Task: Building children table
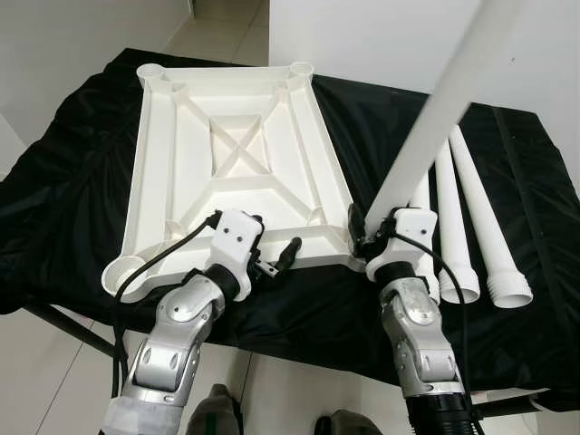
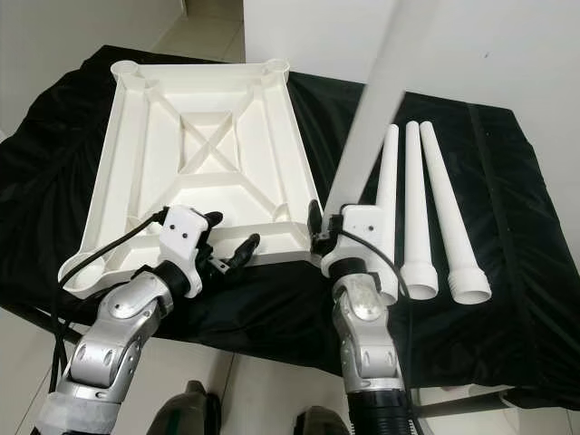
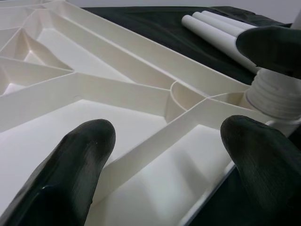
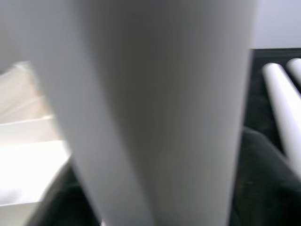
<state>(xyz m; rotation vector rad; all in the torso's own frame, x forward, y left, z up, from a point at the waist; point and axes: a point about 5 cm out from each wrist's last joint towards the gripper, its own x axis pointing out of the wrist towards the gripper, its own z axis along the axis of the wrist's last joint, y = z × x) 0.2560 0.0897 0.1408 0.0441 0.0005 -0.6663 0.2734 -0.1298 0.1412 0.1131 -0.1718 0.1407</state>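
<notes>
The white plastic tabletop [image 1: 237, 159] lies upside down on the bench [image 1: 82, 163], its ribbed underside up, with a round leg socket at each of its four corners. The nearest right corner socket [image 3: 233, 101] is the one being worked on. The right gripper [image 1: 361, 237] is clenched on the thick lower end of a white table leg [image 1: 435, 113], holding it up at a slant so that it rises up and away to the right. The leg's threaded end [image 3: 277, 94] sits right at that socket; from the left wrist view it looks to be resting at or just inside the socket, but I cannot tell how deep it has gone.

The left gripper [image 1: 276, 258] hovers with its fingers [image 3: 80, 165] spread apart and holding nothing, just over the tabletop's near edge between the two near sockets, close to the corner being fitted.

As I judge it, the task is at an early stage: no leg is seen standing fixed, and the first is only being seated. The other three sockets look bare.

Count: one tabletop, four sockets, four legs in all. One leg is in the right gripper, and three spare legs [image 1: 476, 217] lie side by side on the black cloth [image 1: 399, 127] to the right, wide threaded ends toward the robot.
</notes>
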